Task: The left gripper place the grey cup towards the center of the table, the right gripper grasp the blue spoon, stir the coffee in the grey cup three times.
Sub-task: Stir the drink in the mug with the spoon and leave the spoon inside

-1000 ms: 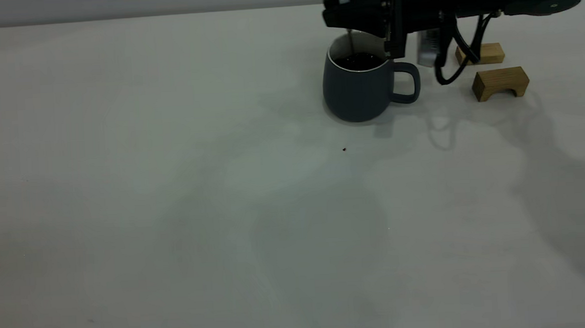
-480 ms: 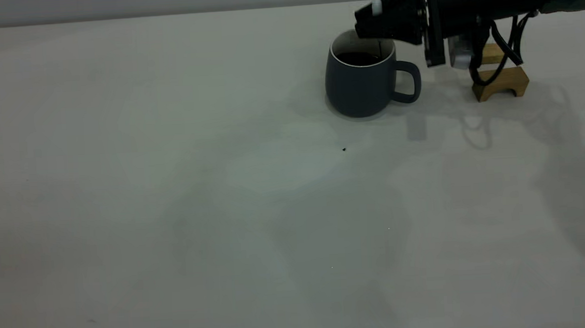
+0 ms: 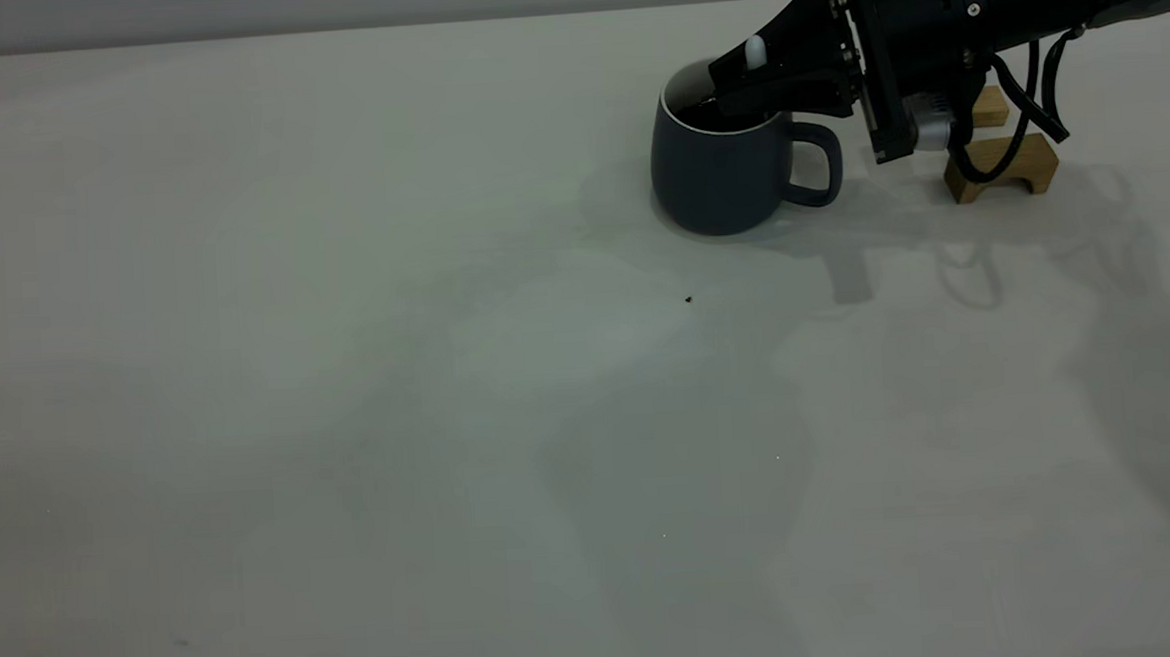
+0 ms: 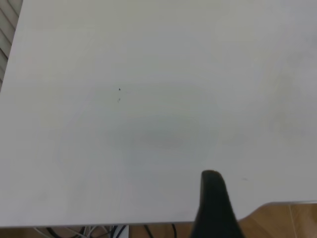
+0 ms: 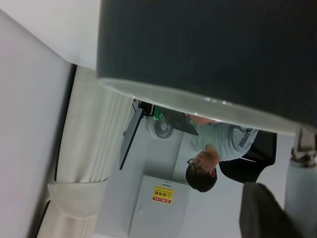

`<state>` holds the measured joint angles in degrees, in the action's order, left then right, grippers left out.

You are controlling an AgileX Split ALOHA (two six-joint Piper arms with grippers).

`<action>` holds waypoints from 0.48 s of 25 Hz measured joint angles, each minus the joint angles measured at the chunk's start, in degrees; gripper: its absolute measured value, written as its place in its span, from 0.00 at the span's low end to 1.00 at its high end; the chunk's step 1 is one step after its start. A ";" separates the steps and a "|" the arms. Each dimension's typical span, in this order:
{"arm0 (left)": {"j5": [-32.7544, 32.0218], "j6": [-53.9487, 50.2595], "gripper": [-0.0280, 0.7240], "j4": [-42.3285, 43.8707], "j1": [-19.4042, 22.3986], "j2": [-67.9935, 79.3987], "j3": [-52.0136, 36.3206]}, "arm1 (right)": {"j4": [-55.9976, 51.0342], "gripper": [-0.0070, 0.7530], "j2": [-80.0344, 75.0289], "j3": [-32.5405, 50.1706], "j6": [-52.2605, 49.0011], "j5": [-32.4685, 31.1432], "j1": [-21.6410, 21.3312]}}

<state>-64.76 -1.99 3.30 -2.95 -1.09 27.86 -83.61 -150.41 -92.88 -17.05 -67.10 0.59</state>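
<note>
The grey cup point(image 3: 717, 176) stands upright on the table point(image 3: 347, 381) at the back right, its handle toward the right. My right gripper point(image 3: 735, 82) reaches in from the right and tilts down over the cup's mouth, shut on the blue spoon. The spoon's pale handle end point(image 3: 756, 52) sticks up between the fingers; its bowl is hidden inside the cup. A sliver of dark coffee point(image 3: 694, 114) shows under the rim. In the right wrist view the cup wall point(image 5: 208, 44) fills the upper part of the frame, with the spoon handle point(image 5: 302, 193) beside one dark finger point(image 5: 262, 213). The left wrist view shows one dark finger point(image 4: 213, 198) over bare table.
Two small wooden arch blocks point(image 3: 999, 162) sit just right of the cup, partly behind the right arm's cables. A tiny dark speck point(image 3: 689, 299) lies in front of the cup. The table's near edge point(image 4: 148, 224) and wooden floor show in the left wrist view.
The right gripper has swung to the right across the cup's mouth and tipped downward, carrying the spoon with it. The cup has stayed in place.
</note>
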 joint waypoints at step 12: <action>0.00 0.00 0.82 0.00 0.00 0.00 0.00 | 9.23 0.79 1.71 0.00 -0.36 0.63 0.05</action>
<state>-64.76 -1.99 3.30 -2.95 -1.09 27.86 -74.38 -148.70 -92.88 -17.41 -66.47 0.64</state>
